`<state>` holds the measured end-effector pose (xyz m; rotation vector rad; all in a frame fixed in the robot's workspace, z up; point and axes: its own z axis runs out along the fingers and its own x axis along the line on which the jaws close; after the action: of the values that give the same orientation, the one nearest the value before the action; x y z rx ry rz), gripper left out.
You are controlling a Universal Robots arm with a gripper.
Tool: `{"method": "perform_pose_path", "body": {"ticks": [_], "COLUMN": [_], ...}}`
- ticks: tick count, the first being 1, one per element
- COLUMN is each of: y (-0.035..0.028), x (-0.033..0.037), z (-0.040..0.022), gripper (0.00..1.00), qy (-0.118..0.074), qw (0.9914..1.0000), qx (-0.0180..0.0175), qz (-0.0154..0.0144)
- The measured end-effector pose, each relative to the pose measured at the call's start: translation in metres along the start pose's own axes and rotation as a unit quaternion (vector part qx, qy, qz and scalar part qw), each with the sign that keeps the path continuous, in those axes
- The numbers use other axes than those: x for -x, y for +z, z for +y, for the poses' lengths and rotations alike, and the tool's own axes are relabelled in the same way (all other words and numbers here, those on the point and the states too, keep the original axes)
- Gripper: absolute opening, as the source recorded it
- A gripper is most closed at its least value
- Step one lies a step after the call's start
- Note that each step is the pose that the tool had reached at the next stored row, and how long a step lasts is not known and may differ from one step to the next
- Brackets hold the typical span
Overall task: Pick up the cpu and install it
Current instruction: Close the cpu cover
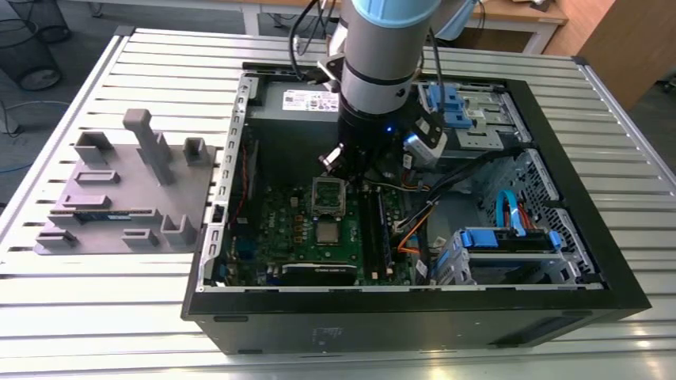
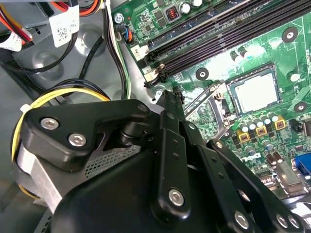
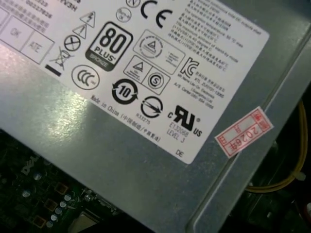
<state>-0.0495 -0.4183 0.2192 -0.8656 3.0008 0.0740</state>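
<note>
One cpu point(image 2: 253, 92) is recorded lying flat in the socket of the motherboard point(image 2: 243, 58), ahead of the jaws and apart from them. The socket frame point(image 1: 328, 195) is seen swung open between the jaws and the cpu, nearest the gripper point(image 2: 170, 99). The jaws are shut on nothing; the gripper is held low inside the open case point(image 1: 423, 324).

Around me, a pale slatted metal surface point(image 1: 95, 301) stands on grey floor point(image 1: 93, 36) (wire baskets point(image 1: 30, 47) nearby), with a wooden desk point(image 1: 507, 16) beyond it.
</note>
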Motion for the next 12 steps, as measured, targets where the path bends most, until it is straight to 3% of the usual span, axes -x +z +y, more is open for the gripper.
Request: {"method": "perform_pose_path", "body": {"ticks": [12], "y": [-0.006], "x": [-0.0018], "z": [0.0015], "gripper": [0.11], "qy": [-0.001], "qw": [1.0], "qx": [-0.0006], "qz": [-0.0014]}}
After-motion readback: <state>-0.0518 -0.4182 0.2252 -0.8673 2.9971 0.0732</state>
